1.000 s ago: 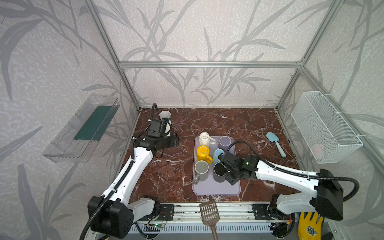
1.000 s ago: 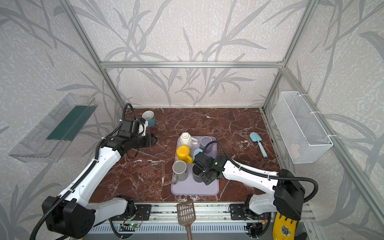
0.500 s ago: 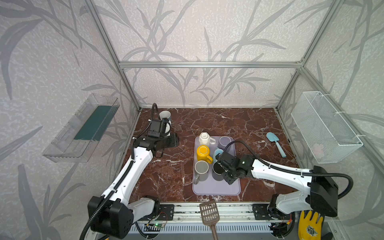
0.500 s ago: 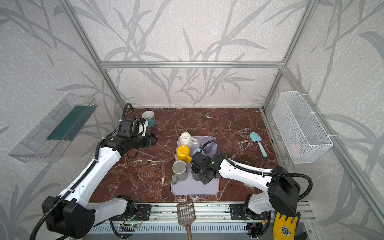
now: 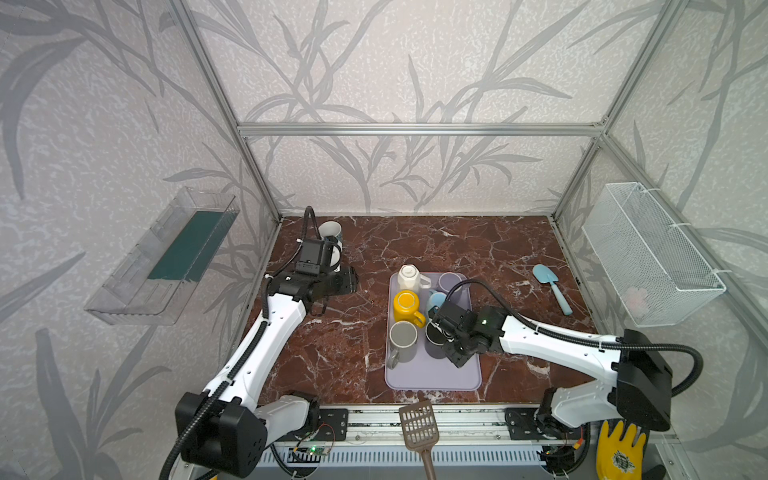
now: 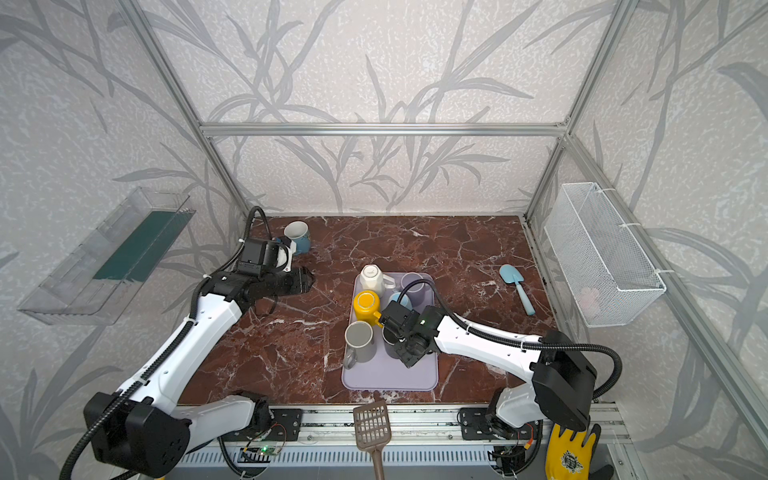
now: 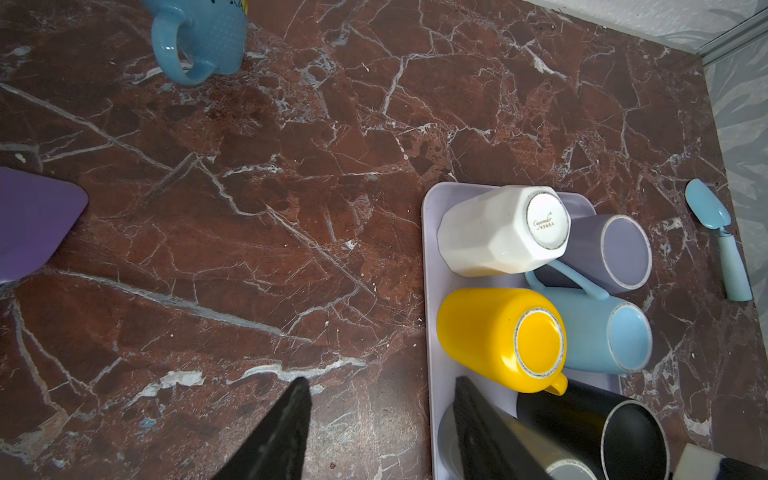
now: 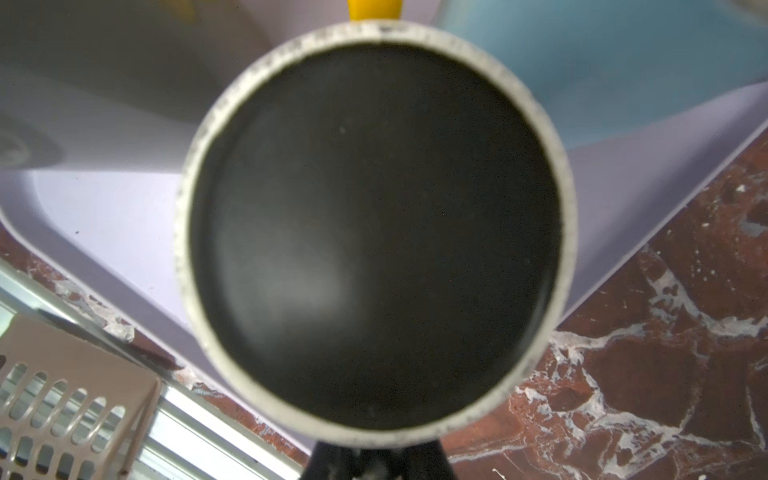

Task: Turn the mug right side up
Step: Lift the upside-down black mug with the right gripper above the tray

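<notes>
Left arm (image 5: 266,340) stretched forward, left gripper (image 7: 380,432) fingers apart; right arm (image 5: 552,345) reaching inward, right gripper (image 5: 444,332) fingers closed.

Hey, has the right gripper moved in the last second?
Yes. In a top view the right gripper has edged across the tray toward the yellow mug, shutting on the black mug.

The tabletop (image 5: 457,245) is overlooked from high in front in both top views. The tray (image 7: 428,270) is shared by both wrist views, the right close upon the black mug (image 8: 374,228).

Black mug (image 5: 434,335) stands upside down on tray (image 5: 432,379).
</notes>
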Action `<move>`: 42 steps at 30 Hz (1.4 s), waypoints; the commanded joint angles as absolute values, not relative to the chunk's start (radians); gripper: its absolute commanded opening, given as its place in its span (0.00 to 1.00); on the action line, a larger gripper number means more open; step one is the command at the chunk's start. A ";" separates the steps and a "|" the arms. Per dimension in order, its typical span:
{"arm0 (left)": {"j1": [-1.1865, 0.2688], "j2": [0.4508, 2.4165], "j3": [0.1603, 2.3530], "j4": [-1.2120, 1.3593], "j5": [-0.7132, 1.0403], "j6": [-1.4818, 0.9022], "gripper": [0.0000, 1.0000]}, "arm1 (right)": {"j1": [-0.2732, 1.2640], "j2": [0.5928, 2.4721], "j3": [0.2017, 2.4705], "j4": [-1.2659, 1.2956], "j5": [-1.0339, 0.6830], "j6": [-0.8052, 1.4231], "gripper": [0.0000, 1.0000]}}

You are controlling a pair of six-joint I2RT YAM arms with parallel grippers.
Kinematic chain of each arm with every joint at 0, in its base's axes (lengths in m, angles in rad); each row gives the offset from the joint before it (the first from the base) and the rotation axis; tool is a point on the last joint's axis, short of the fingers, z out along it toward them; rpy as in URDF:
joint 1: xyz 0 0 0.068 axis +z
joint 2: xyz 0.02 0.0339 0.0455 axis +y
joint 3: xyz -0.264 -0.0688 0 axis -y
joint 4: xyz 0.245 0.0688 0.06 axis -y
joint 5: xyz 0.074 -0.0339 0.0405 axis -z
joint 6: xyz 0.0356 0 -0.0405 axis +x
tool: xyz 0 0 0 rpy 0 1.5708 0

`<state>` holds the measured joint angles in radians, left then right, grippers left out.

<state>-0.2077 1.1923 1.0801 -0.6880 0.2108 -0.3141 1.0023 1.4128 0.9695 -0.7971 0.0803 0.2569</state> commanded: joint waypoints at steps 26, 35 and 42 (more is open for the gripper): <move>-0.212 1.151 1.064 -0.679 0.234 -0.337 0.58 | 0.800 1.124 1.017 -0.545 -0.101 0.167 0.00; -0.216 1.141 1.036 -0.627 0.288 -0.370 0.58 | 0.676 1.178 1.003 -0.343 -0.311 0.260 0.00; -0.218 1.101 1.005 -0.549 0.384 -0.391 0.58 | 0.603 1.204 1.004 -0.201 -0.455 0.343 0.00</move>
<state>-0.2123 1.1366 1.0225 -0.6079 0.3222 -0.3698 0.6315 1.2079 0.9703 -0.3962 -0.3397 0.2920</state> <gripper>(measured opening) 0.582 0.172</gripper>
